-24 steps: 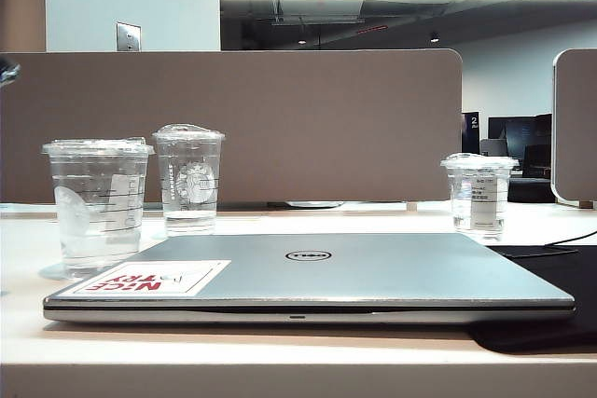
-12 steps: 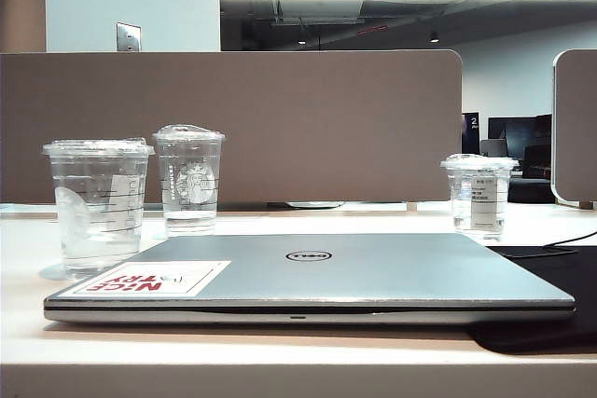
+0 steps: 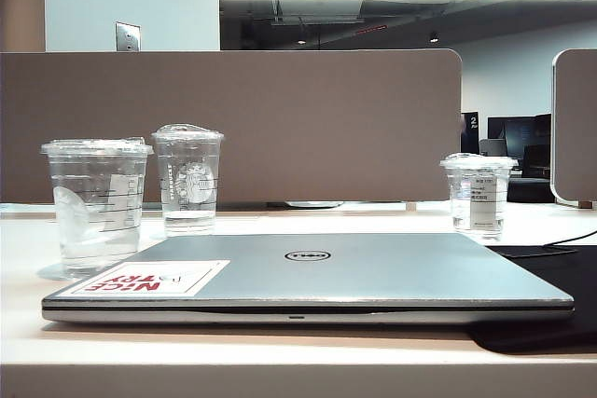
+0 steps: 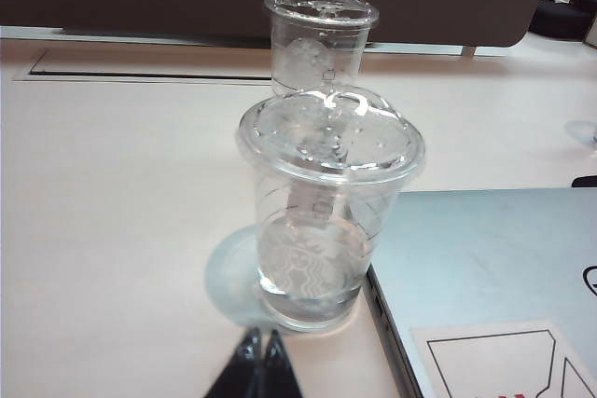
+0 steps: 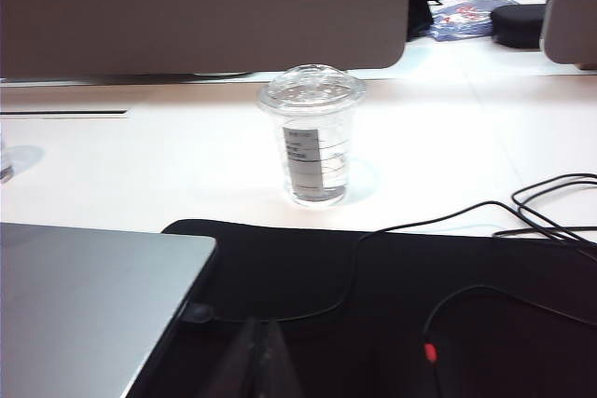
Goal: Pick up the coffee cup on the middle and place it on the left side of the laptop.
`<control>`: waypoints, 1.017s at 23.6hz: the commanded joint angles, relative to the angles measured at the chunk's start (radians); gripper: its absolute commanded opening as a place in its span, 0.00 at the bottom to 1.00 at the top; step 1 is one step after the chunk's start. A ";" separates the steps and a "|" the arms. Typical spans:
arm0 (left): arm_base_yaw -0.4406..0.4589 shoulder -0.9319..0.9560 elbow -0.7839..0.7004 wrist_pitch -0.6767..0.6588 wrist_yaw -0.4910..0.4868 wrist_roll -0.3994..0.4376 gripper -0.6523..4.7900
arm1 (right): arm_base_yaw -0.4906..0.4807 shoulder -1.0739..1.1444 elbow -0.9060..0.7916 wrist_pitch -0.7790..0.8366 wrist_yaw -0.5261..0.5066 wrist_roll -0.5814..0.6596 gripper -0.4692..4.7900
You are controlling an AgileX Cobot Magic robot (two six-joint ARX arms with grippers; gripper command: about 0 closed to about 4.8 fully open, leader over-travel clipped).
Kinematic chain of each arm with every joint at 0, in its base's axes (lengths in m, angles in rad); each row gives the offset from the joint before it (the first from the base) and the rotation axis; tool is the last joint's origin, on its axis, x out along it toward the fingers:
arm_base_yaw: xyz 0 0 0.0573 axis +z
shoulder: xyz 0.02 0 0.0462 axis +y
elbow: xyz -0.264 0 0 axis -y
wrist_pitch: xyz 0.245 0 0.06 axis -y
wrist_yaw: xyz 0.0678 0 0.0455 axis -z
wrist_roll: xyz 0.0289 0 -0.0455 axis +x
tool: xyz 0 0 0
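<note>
The coffee cup [image 3: 97,207] is found standing upright on the tabletop [image 3: 280,353], just beside the left front corner of the laptop [image 3: 308,272], right next to the NICE TRY sticker [image 3: 149,279]. So the drop-off looks pretty much done, judging by where it sits. The domed-lid cup [image 3: 187,179] is parked a bit further back, and the small labelled cup [image 3: 478,193] is well apart on the other side of the laptop. Neither hand is caught in the exterior view. In the left wrist view the left hand [image 4: 261,365] is seen with its fingertips pressed together and nothing between them, near the cup [image 4: 326,202] but apart from it. The right hand [image 5: 258,361] is over the black mat [image 5: 373,305], its fingers apparently closed too and empty, though it's dark against the mat. The step in hand is read as the wrap-up after release. Nothing much is called for next, just that the left hand be kept clear of the cup so the light plastic thing isn't knocked over or nudged into the laptop.
</note>
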 commanded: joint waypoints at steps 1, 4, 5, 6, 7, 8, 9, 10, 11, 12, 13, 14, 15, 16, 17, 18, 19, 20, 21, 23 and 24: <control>0.001 0.000 0.003 0.008 0.001 -0.003 0.11 | -0.010 -0.002 -0.004 0.018 0.001 0.000 0.08; 0.001 0.000 0.003 0.008 0.000 -0.003 0.11 | -0.011 -0.002 -0.004 0.018 0.001 -0.001 0.08; 0.001 0.000 0.003 0.008 0.000 -0.003 0.11 | -0.010 -0.002 -0.004 0.018 0.001 0.000 0.08; 0.001 0.000 0.003 0.008 0.000 -0.003 0.11 | -0.010 -0.002 -0.004 0.018 0.001 0.000 0.08; 0.001 0.000 0.003 0.008 0.000 -0.003 0.11 | -0.010 -0.002 -0.004 0.018 0.001 0.000 0.08; 0.001 0.000 0.003 0.008 0.000 -0.003 0.11 | -0.010 -0.002 -0.004 0.018 0.001 0.000 0.08; 0.001 0.000 0.003 0.008 0.000 -0.003 0.11 | -0.010 -0.002 -0.004 0.018 0.001 -0.001 0.08; 0.001 0.000 0.003 0.008 0.000 -0.003 0.11 | -0.010 -0.002 -0.004 0.018 0.001 0.000 0.08; 0.001 0.000 0.003 0.008 0.000 -0.003 0.11 | -0.010 -0.002 -0.004 0.018 0.001 0.000 0.08; 0.001 0.000 0.003 0.008 0.000 -0.003 0.11 | -0.010 -0.002 -0.004 0.018 0.001 -0.001 0.08; 0.001 0.000 0.003 0.008 0.000 -0.003 0.11 | -0.010 -0.002 -0.004 0.018 0.001 0.000 0.08; 0.001 0.000 0.003 0.008 0.000 -0.003 0.11 | -0.010 -0.002 -0.004 0.018 0.001 -0.001 0.08; 0.001 0.000 0.003 0.008 0.000 -0.003 0.11 | -0.010 -0.002 -0.004 0.018 0.001 -0.001 0.08; 0.001 0.000 0.003 0.008 0.000 -0.003 0.11 | -0.010 -0.002 -0.004 0.018 0.001 0.000 0.08; 0.001 0.000 0.003 0.008 0.000 -0.003 0.11 | -0.010 -0.002 -0.004 0.018 0.001 0.000 0.08; 0.001 0.000 0.003 0.008 0.000 -0.003 0.11 | -0.010 -0.002 -0.004 0.017 0.001 0.000 0.08; 0.001 0.000 0.003 0.008 0.000 -0.003 0.11 | -0.010 -0.002 -0.004 0.018 0.001 0.000 0.08; 0.005 0.000 0.003 0.008 0.001 -0.003 0.11 | -0.010 -0.002 -0.004 0.018 0.001 -0.001 0.08; 0.012 0.000 0.003 0.008 0.003 -0.003 0.11 | -0.010 -0.002 -0.004 0.018 0.001 0.000 0.08; 0.062 0.000 0.003 0.008 0.019 -0.003 0.11 | -0.010 -0.002 -0.004 0.017 0.001 -0.001 0.08; 0.079 0.000 0.003 0.008 0.018 -0.003 0.11 | -0.010 -0.002 -0.004 0.018 0.001 -0.001 0.08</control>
